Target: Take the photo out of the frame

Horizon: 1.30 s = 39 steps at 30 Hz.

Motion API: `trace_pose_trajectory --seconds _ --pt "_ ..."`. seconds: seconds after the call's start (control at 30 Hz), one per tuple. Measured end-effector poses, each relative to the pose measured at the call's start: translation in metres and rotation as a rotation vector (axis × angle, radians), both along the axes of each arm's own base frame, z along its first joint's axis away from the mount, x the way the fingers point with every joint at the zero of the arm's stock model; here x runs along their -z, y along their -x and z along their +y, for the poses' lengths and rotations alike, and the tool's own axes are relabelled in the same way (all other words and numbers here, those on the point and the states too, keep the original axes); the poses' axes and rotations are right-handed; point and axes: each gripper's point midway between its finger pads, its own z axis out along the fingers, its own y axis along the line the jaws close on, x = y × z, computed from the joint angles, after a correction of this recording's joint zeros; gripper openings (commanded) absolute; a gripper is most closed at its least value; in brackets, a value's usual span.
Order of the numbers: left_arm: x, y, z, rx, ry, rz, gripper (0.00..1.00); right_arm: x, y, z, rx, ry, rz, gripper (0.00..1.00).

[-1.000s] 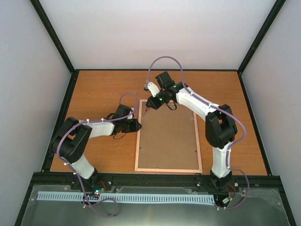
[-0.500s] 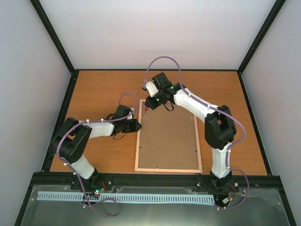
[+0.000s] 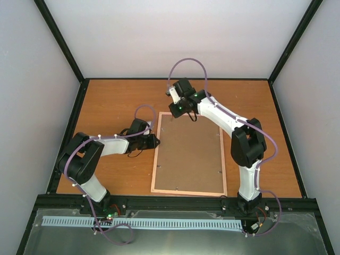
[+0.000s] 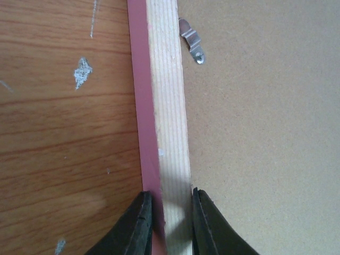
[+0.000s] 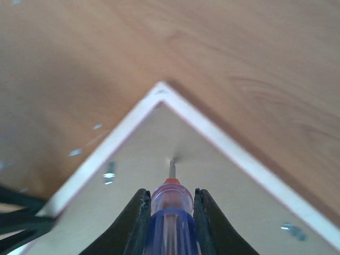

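The frame lies face down on the table, its brown board back facing up. The photo is hidden under that board. My left gripper is shut on the frame's left rail, one finger on the pink outer side and one on the inner wood edge; its fingertips pinch the rail. My right gripper is shut on the purple-handled screwdriver. The screwdriver tip is just above the board just inside the frame's far left corner.
A metal retaining clip sits on the board by the left rail, ahead of my left fingers. One more clip is to the right of the screwdriver. Black posts and grey walls enclose the wooden table.
My right wrist has shifted a little away from me and to the right over the frame's far left corner, still holding the screwdriver. The left arm has not moved.
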Motion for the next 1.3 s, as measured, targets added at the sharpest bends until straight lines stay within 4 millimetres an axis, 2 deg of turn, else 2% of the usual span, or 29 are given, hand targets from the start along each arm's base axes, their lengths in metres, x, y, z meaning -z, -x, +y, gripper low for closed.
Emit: trace_pose_trajectory --seconds 0.13,0.23,0.4,0.6,0.8,0.93,1.1,1.3 --pt "0.000 0.000 0.000 0.000 0.000 0.000 0.01 0.000 -0.030 -0.020 0.078 0.046 -0.048 0.03" --pt "0.000 0.000 0.000 0.000 0.000 0.000 0.01 -0.001 -0.039 -0.021 0.095 0.058 -0.068 0.03" --pt "0.000 0.000 0.000 0.000 0.001 0.001 0.01 0.000 -0.030 -0.017 0.057 0.045 -0.057 0.03" --pt "0.000 0.000 0.000 0.000 0.001 0.000 0.01 -0.003 0.010 0.007 -0.111 -0.082 0.050 0.03" --pt "0.000 0.000 0.000 0.000 0.001 0.001 0.01 0.000 0.034 0.027 -0.205 -0.128 0.101 0.03" --pt "0.000 0.000 0.000 0.000 0.001 0.001 0.01 0.005 0.036 0.030 -0.211 -0.114 0.111 0.03" --pt "0.000 0.000 0.000 -0.001 0.001 0.001 0.01 0.006 0.024 0.027 -0.172 -0.085 0.075 0.03" --pt "0.000 0.000 0.000 0.000 0.002 0.002 0.01 0.007 0.023 0.029 -0.146 -0.059 0.055 0.03"
